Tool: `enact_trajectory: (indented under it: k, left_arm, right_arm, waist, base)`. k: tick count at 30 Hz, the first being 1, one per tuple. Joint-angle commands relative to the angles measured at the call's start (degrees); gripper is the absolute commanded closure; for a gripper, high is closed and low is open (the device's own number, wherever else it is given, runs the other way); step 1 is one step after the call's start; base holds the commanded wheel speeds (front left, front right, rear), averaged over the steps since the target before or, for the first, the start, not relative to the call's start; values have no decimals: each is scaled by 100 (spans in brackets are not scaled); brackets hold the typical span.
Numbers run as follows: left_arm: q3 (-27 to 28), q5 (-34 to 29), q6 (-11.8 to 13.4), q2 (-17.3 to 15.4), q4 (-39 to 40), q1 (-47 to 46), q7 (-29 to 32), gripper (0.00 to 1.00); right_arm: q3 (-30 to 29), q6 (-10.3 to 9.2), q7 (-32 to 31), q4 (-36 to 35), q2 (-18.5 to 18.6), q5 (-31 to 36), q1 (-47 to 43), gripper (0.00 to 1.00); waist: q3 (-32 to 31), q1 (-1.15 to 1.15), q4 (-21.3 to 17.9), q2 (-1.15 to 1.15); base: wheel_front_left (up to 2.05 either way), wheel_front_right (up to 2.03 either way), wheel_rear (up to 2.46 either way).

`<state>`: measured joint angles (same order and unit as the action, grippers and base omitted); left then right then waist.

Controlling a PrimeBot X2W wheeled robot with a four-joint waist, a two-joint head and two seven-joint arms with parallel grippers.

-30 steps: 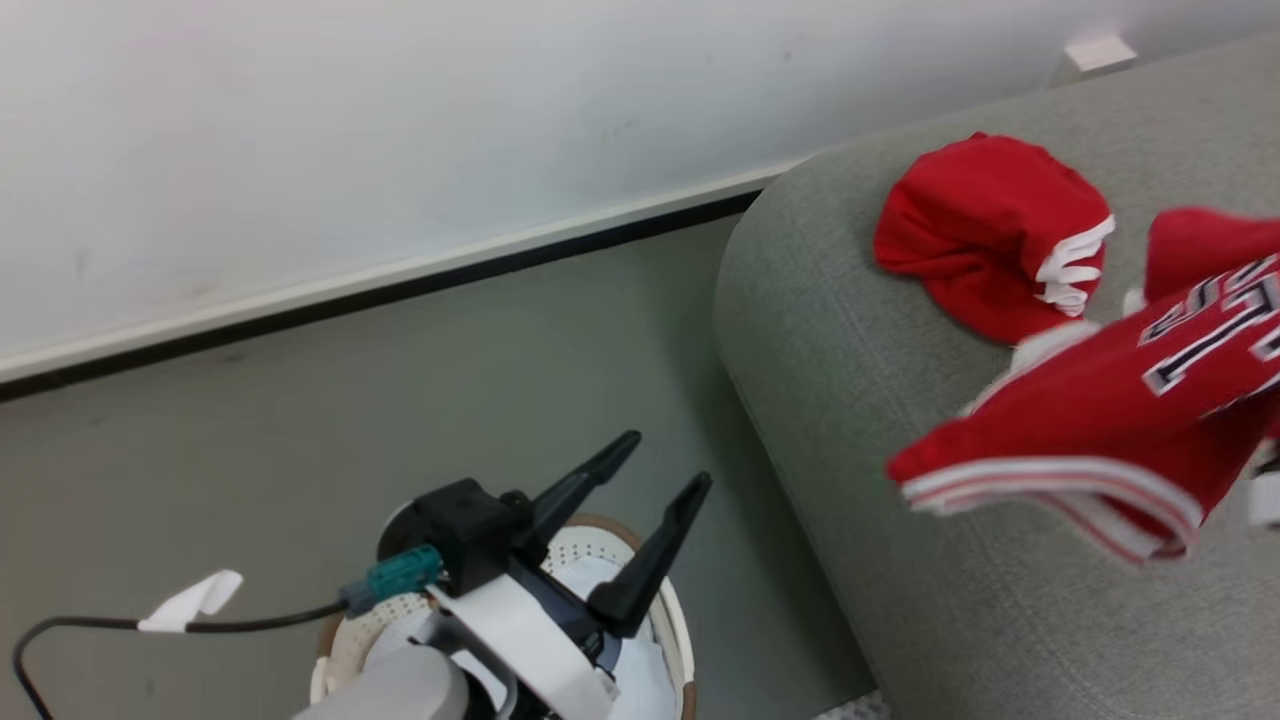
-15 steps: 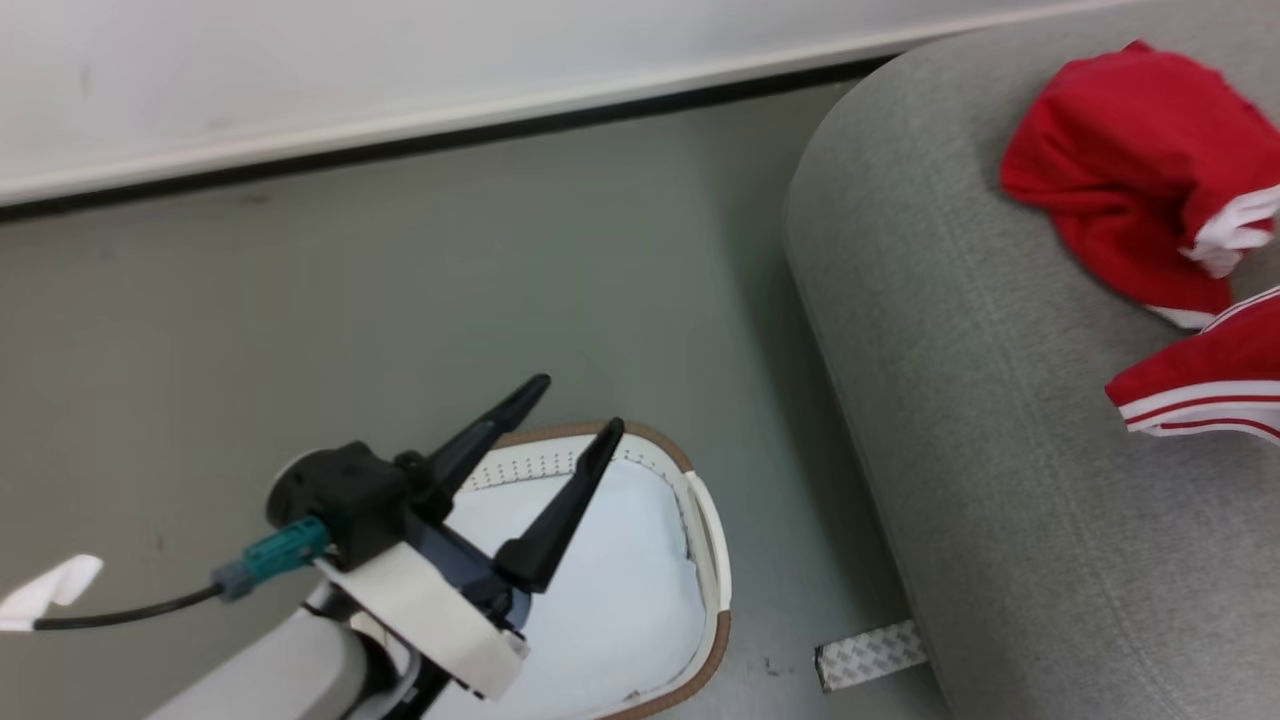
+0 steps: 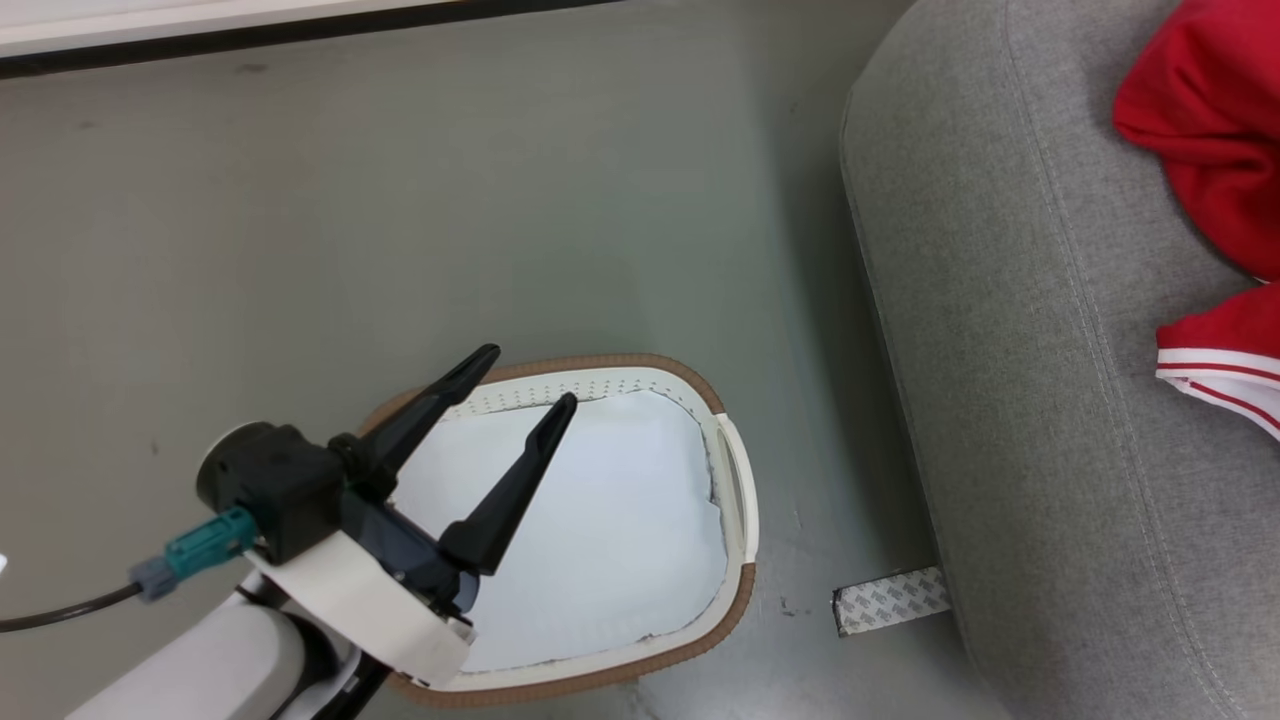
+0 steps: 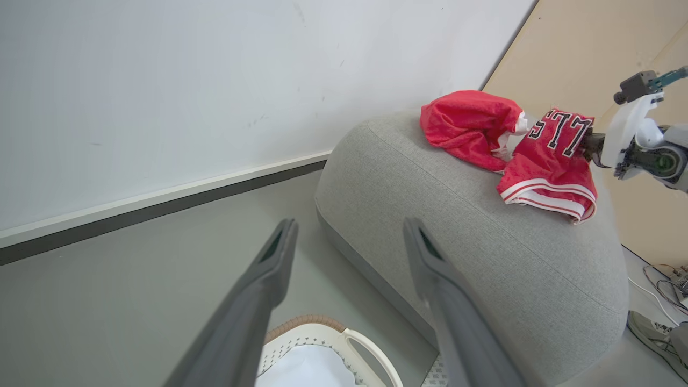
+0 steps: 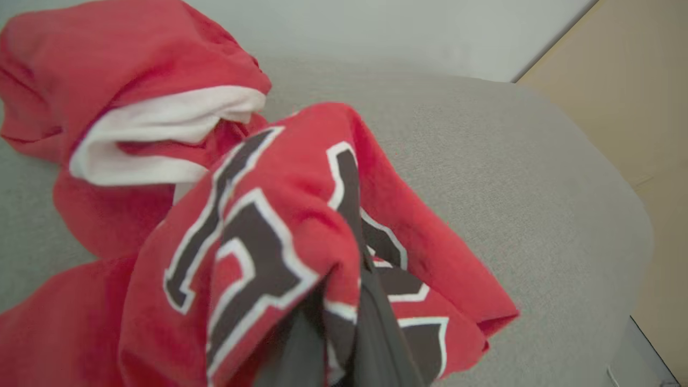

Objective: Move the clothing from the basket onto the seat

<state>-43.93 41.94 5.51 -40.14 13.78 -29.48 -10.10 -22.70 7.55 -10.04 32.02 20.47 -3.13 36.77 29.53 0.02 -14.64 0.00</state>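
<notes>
The clothing (image 4: 543, 177) is on the sofa (image 4: 467, 247): two red garments, both near the sofa's rounded end closest to the wall (image 4: 161, 80). The shorts (image 4: 465, 126) lie bunched on the upholstery, a white edge turned towards the jersey (image 4: 556, 137). The two garments touch. The jersey's striped hem rests on the sofa top. Its numbered panel, black figures outlined in white, is raised towards the right hand (image 5: 352, 312). In the right wrist view that hand's two dark fingers are pressed together with a fold of the numbered fabric pinched between them; the fingertips are buried in cloth.

The basket (image 3: 735, 480) stands upright on the grey floor (image 3: 400, 200), beside the sofa and apart from it. It has a cream perforated wall and a tan-brown rim. A plain white pad (image 3: 620, 520) covers its bottom.

The left hand (image 3: 530, 375) hangs above the basket, over the side away from the sofa. Its fingers are spread wide and hold nothing. A black cable (image 3: 60, 610) with a teal connector leads off its wrist.

A strip of patterned tape (image 3: 890, 600) lies on the floor at the sofa's foot. A dark baseboard (image 4: 161, 201) runs along the bottom of the wall.
</notes>
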Motion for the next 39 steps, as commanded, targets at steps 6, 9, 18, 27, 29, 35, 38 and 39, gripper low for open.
enact_trajectory:
  k: [6, 9, 18, 27, 29, 35, 38, 39]
  left_arm:
    - [30, 64, 37, -35, -39, 60, -63, 0]
    - [4, 78, 54, 26, -121, 111, -73, 0]
    - [-71, 193, 145, 317, -463, 351, -217, 0]
    - [39, 443, 342, 720, -894, 713, -398, 0]
    - [186, 450, 410, 766, -977, 792, -441, 0]
    - [750, 565, 498, 645, -1172, 1019, -503, 0]
    - [1090, 711, 456, 642, -1236, 1197, -501, 0]
    - [1200, 669, 463, 632, -1256, 1255, -502, 0]
  right_arm:
    - [260, -13, -182, 240, 26, 70, 21, 0]
    - [393, -13, -307, 172, 15, 44, -96, 0]
    - [1230, -13, -1288, -382, 448, -668, -661, 0]
    - [1750, -14, -1608, -1591, 1132, -1654, -1161, 0]
    - [1671, -13, -1342, -1856, 1052, -1856, -1213, 0]
    - [1717, -13, -651, -2338, 779, -2395, -1486, 0]
    - [1751, -14, -321, -2600, 476, -2519, -1655, 0]
    - [1794, -14, -239, -2685, 387, -2541, -1701, 0]
  waist:
    - [-142, -2, -55, 0]
    - [-317, -2, -103, 0]
    - [-1168, -2, -163, 0]
    - [-2261, -2, 18, 0]
    - [-2459, -2, 135, 0]
    - [-2791, -2, 596, 0]
    - [-2900, -2, 831, 0]
    - [-2917, -2, 900, 0]
  base:
    - [0, 0, 0]
    - [0, 0, 0]
    - [0, 0, 0]
    - [0, 0, 0]
    - [0, 0, 0]
    - [0, 0, 0]
    - [0, 0, 0]
    - [0, 0, 0]
